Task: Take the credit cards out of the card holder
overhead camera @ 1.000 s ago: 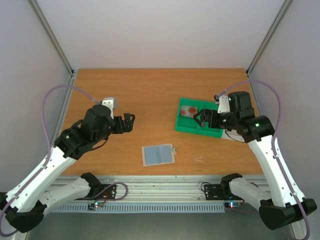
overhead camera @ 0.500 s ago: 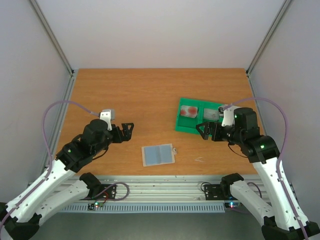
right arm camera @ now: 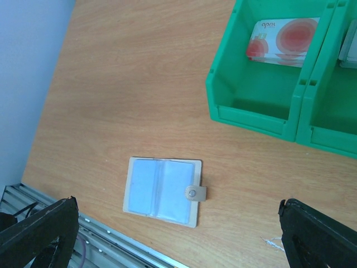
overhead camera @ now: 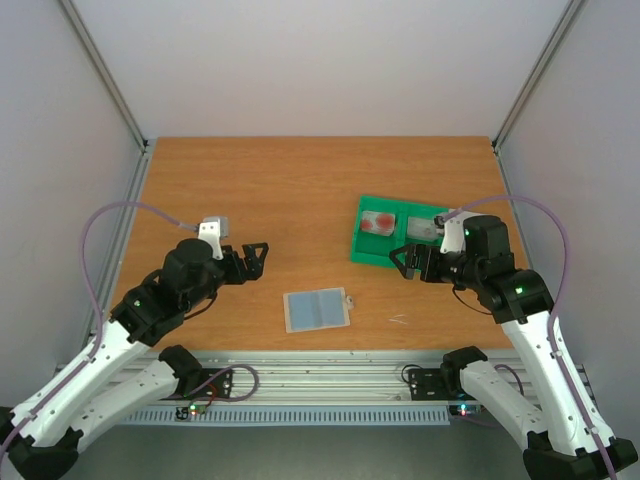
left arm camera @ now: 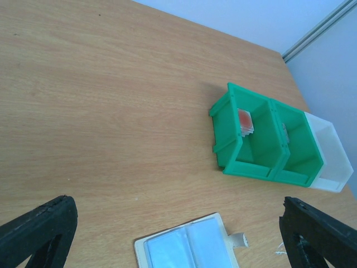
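My left claw [overhead camera: 258, 258] and right claw [overhead camera: 403, 260] gape wide, empty; the card holder [overhead camera: 317, 310] lies between them, touching neither.

The overhead view looks down from behind; both wrist views share the flat translucent pale-blue card holder [right arm camera: 162, 191] and green plastic tray [right arm camera: 251, 117].

Orange-brown wooden table top [overhead camera: 300, 180] is showing fine grain w/ smooth satin finish. Green 2-compartment plastic tray [right arm camera: 251, 114] is looking smooth, slightly shiny. Flat pale blue translucent plastic card holder [right arm camera: 162, 190] is giving a soft sheen; white red-marked plastic card [right arm camera: 284, 40] is looking glossy.
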Controlling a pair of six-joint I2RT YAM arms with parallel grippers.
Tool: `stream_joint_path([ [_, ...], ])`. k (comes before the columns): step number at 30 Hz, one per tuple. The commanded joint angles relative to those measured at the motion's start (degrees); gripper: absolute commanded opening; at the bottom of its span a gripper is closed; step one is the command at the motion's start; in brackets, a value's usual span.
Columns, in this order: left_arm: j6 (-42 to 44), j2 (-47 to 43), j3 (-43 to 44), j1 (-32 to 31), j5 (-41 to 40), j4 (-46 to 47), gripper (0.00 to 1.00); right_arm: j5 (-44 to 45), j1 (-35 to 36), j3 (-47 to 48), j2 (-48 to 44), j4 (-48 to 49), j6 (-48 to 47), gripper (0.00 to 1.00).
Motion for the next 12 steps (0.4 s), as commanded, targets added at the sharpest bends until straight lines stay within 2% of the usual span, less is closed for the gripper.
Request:
stream_joint_path([
  [1,1.36,-1.50,1.92,0.22,-0.12,2.97,0.99,-0.38,0.40,2.12,-0.51,0.43,0.97,0.98],
  [12,1.50,-2.04,1.94,0.21,0.06,3.29,0.99,-0.72,0.35,0.56,-0.63,0.72,1.35,0.98],
])
